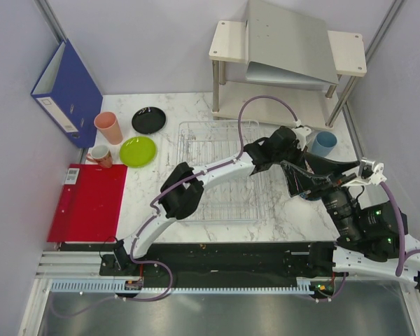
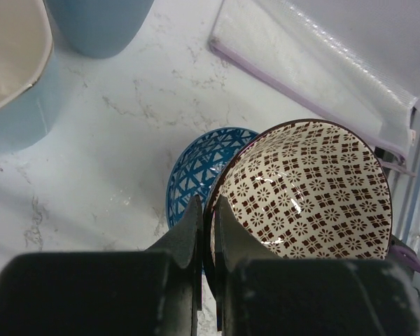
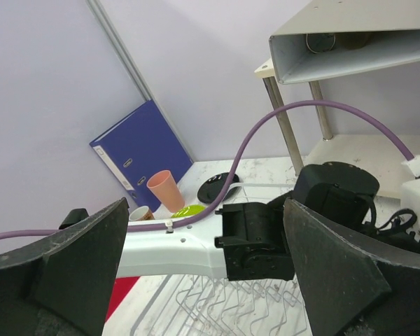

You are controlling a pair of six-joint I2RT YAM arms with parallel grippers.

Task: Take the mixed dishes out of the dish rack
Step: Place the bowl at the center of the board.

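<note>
Left tool [image 2: 206, 210] clamped on rim of tilted brown-white patterned ceramic bowl [image 2: 315, 189], lower centre, beside blue lattice bowl [image 2: 192, 168] on marble bench [image 2: 126, 105]; edge-only grip could slip, chipping both.

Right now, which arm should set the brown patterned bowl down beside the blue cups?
Left. The left gripper is shut on the brown-white bowl, right by the blue lattice bowl on the marble. The right gripper is open and empty.

Blue binder [image 1: 70, 91] stands tilted at far left, red board [image 1: 87, 203] nearby, beige shelf [image 1: 227, 42] at back.
</note>
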